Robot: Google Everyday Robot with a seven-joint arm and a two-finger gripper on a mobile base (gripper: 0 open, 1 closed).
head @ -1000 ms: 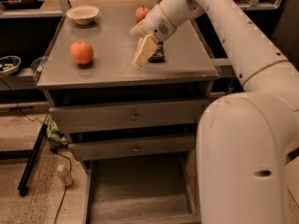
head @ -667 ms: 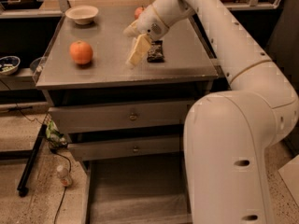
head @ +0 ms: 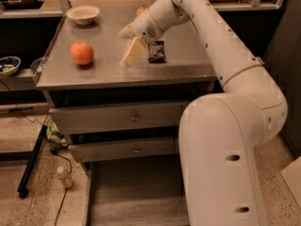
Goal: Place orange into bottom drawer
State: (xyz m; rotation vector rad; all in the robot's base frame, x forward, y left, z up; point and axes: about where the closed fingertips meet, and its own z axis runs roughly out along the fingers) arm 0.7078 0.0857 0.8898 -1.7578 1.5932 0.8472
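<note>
**Colleague:** Where is the fruit, and where is your gripper?

**Me:** The orange (head: 82, 53) sits alone on the left part of the cabinet top (head: 188, 67), near the front edge. My gripper (head: 128, 42) hangs over the middle of the top, to the right of the orange and apart from it, just beside a dark packet (head: 156, 52). Its two fingers look spread, with nothing between them.

**Colleague:** How do you expect it to handle?

**Me:** I judge it firm, fairly light and round, so a sideways nudge could set it rolling. The matte skin should give the pads some bite. I want to close across its widest part, with the pads on opposite sides, using modest force so the skin isn't bruised.

**Colleague:** Is there anything you could mistake for it?

**Me:** A redder fruit (head: 140, 10) peeks out behind my wrist at the far side, and a bowl (head: 83, 14) stands at the back left. Neither is my target.

**Colleague:** And the destination?

**Me:** The bottom drawer (head: 136, 192) stands pulled out under the two knobbed drawers (head: 134, 118), with its grey floor showing. I think the orange should be lowered in, not dropped, since it could roll about.
</note>
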